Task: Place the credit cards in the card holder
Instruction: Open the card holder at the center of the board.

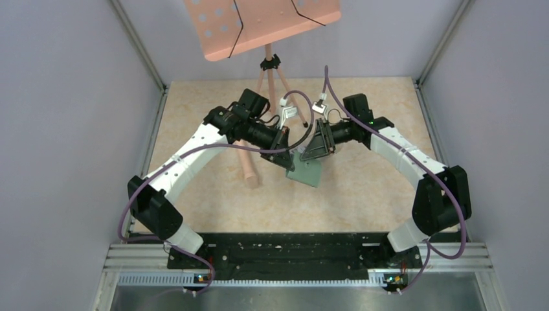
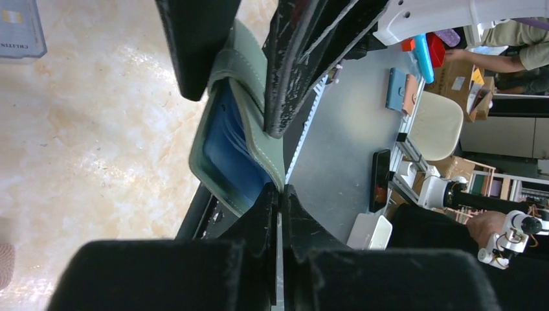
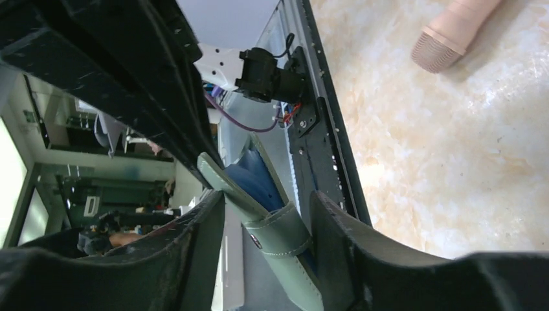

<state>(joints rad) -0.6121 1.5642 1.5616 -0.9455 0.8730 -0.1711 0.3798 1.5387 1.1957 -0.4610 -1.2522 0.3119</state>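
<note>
Card holder (image 1: pixel 305 170) location, top view: it hangs between the two claws over the middle of the desk (image 1: pixel 375 194). The left claw (image 1: pixel 285 154) is on its left edge and the right claw (image 1: pixel 318 148) on its right. A pink stand (image 1: pixel 259 26) occupies the far side of the desk.

Left wrist view: the left claw is together, pinching the stitched edge of one green flap between its pads. The other flap runs up between the fingers of the right claw. The two flaps are spread, exposing the blue sleeves inside. No card shows in the sleeves. One white-grey credit card (image 2: pixel 19 26) lies flat on the desk at the upper left corner, well apart from the card holder.

Right wrist view: the right claw stands apart, straddling a green flap with a gap showing on each side. A firm clamp is not evident. The blue lining shows behind the flap.

Progress assessment: the card holder is picked up and part-opened. Neither claw carries a card, so insertion appears not yet begun. Remaining: fetch each card and slide it into a sleeve.
</note>
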